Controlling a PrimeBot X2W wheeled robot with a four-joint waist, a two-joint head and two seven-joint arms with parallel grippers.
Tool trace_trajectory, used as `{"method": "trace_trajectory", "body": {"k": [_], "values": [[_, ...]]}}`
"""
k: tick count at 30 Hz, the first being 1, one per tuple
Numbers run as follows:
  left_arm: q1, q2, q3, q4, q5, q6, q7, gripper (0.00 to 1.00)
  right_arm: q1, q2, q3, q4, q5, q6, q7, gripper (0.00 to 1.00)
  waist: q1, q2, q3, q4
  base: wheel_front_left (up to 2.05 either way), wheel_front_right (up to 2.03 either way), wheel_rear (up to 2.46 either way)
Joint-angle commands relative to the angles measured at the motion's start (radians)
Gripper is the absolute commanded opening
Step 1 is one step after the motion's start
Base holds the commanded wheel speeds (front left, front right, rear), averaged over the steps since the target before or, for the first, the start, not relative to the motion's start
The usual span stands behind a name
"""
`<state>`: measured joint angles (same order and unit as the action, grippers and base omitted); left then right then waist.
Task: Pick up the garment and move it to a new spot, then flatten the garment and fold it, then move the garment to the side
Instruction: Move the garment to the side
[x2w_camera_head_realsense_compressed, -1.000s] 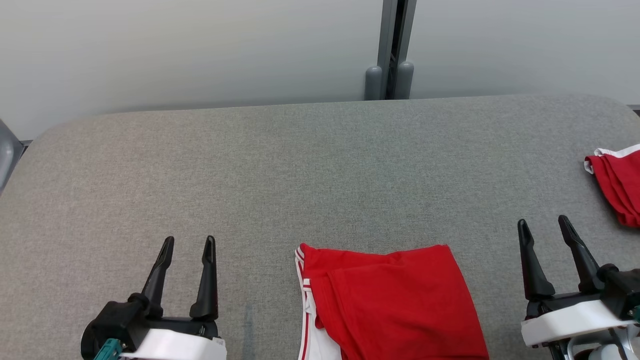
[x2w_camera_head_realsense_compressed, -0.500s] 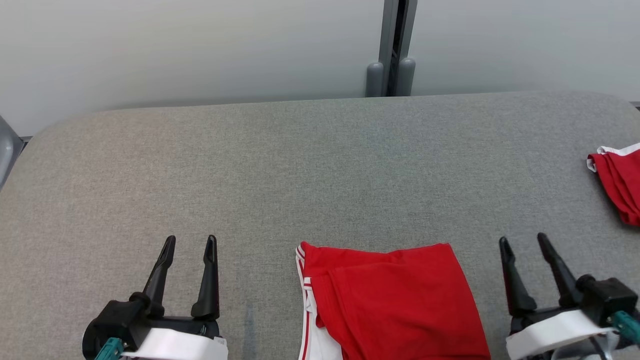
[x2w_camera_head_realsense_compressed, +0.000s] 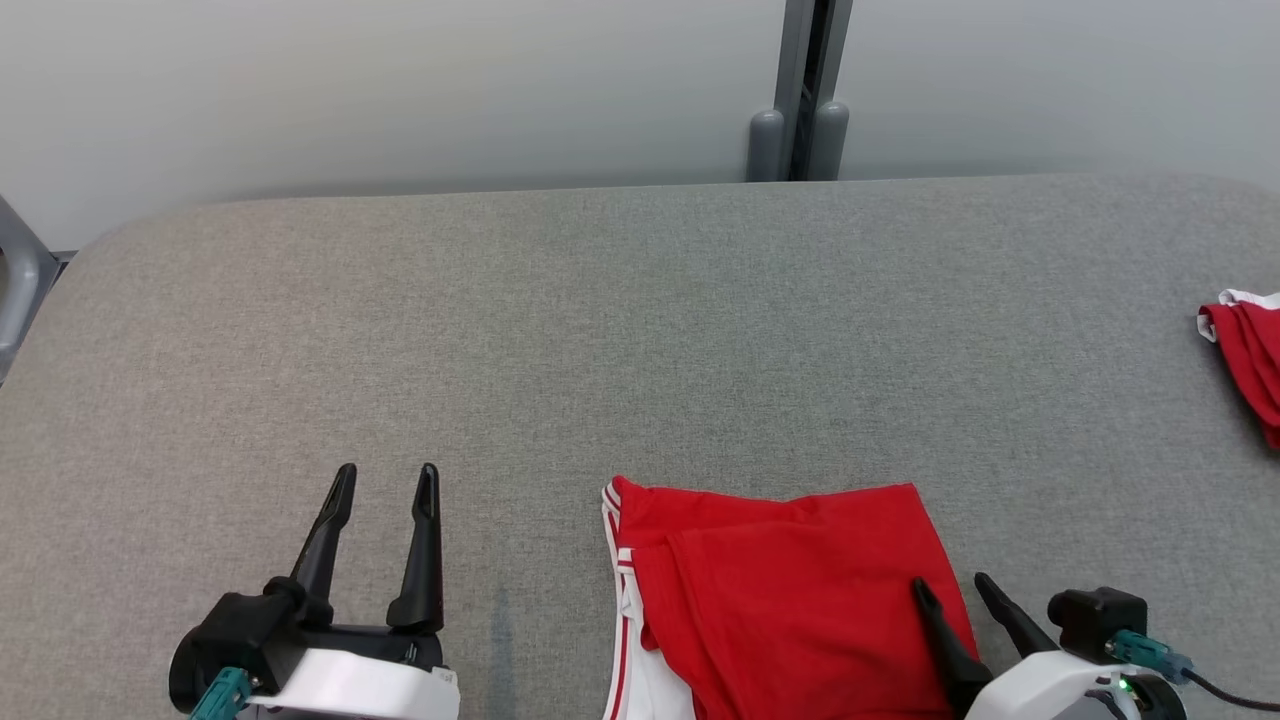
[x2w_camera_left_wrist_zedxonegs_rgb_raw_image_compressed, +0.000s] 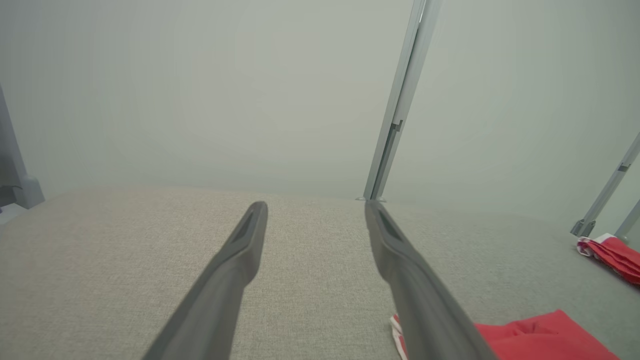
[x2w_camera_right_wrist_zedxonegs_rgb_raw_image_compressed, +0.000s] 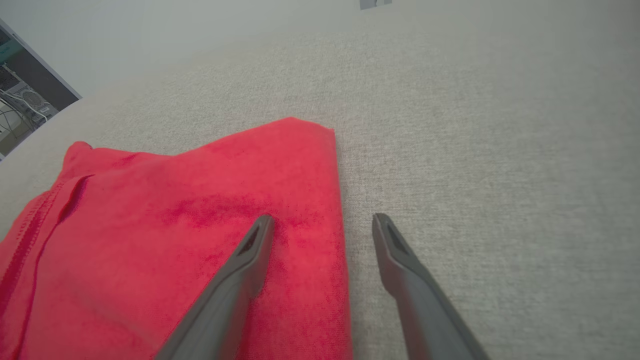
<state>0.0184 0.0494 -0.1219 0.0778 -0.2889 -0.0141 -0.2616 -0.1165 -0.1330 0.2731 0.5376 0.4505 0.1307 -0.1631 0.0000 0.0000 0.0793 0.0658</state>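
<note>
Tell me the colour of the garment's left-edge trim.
The trim is white with red stripes; the head view shows it best.

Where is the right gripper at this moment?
Head view, lower right: the right gripper hangs open at the right edge of the folded red garment, one finger over the cloth, the other over the grey table surface.

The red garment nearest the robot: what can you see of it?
The red fabric garment with white-striped trim on its left edge lies folded and flat on the grey cloth-covered table, running past the head view's bottom. It looks soft, mostly smooth, with shallow creases and a layered fold at left. The right gripper, fingers open, straddles its right edge: one finger over the cloth, one over the table; contact is unclear.
</note>
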Motion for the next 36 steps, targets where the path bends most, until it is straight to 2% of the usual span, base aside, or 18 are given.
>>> {"method": "trace_trajectory", "body": {"k": [1, 10, 11, 12, 13, 14, 23, 30, 36], "values": [[-0.014, 0.003, -0.001, 0.001, 0.006, -0.004, -0.004, 1.0, -0.019, -0.001, 0.01, 0.02, 0.017, 0.0, 0.008, 1.0, 0.0, 0.0, 0.003, 0.004, 0.0, 0.0, 0.0], [-0.022, 0.003, 0.0, 0.001, 0.009, -0.005, -0.004, 1.0, -0.062, -0.015, 0.114, 0.096, 0.088, 0.0, 0.033, 1.0, 0.0, 0.0, 0.016, 0.021, 0.0, 0.0, 0.0], [-0.023, 0.003, 0.0, 0.001, 0.009, -0.005, -0.004, 1.0, -0.066, -0.016, 0.12, 0.103, 0.093, 0.0, 0.029, 0.83, 0.0, 0.0, 0.018, 0.022, 0.0, 0.0, 0.0], [-0.024, 0.003, 0.0, 0.001, 0.009, -0.004, -0.004, 1.0, -0.071, -0.019, 0.128, 0.109, 0.094, 0.0, 0.028, 0.45, 0.0, 0.0, 0.02, 0.023, 0.0, 0.0, 0.0], [-0.025, 0.003, 0.0, 0.0, 0.009, -0.003, -0.004, 1.0, -0.075, -0.024, 0.138, 0.113, 0.092, 0.0, 0.024, 0.25, 0.0, 0.0, 0.022, 0.023, 0.0, 0.0, 0.0], [-0.026, 0.003, -0.001, 0.0, 0.008, -0.002, -0.004, 1.0, -0.079, -0.028, 0.148, 0.116, 0.085, 0.0, 0.016, 0.0, 0.0, 0.0, 0.023, 0.023, 0.0, 0.0, 0.0], [-0.032, 0.003, -0.013, -0.003, 0.016, -0.001, -0.004, 1.0, -0.145, -0.08, 0.205, 0.123, 0.016, 0.0, -0.052, 0.0, 0.0, 0.0, 0.033, 0.009, 0.0, 0.0, 0.0], [-0.057, 0.003, -0.042, -0.002, 0.032, -0.011, -0.004, 1.0, -0.244, -0.214, 0.238, 0.065, -0.112, 0.0, -0.076, 0.0, 0.0, 0.0, 0.059, -0.031, 0.0, 0.0, 0.0], [-0.122, 0.003, -0.101, -0.011, 0.046, -0.024, -0.004, 1.0, -0.339, -0.37, 0.224, -0.031, -0.158, 0.0, -0.045, 0.0, 0.0, 0.0, 0.126, -0.081, 0.0, 0.0, 0.0]]}}
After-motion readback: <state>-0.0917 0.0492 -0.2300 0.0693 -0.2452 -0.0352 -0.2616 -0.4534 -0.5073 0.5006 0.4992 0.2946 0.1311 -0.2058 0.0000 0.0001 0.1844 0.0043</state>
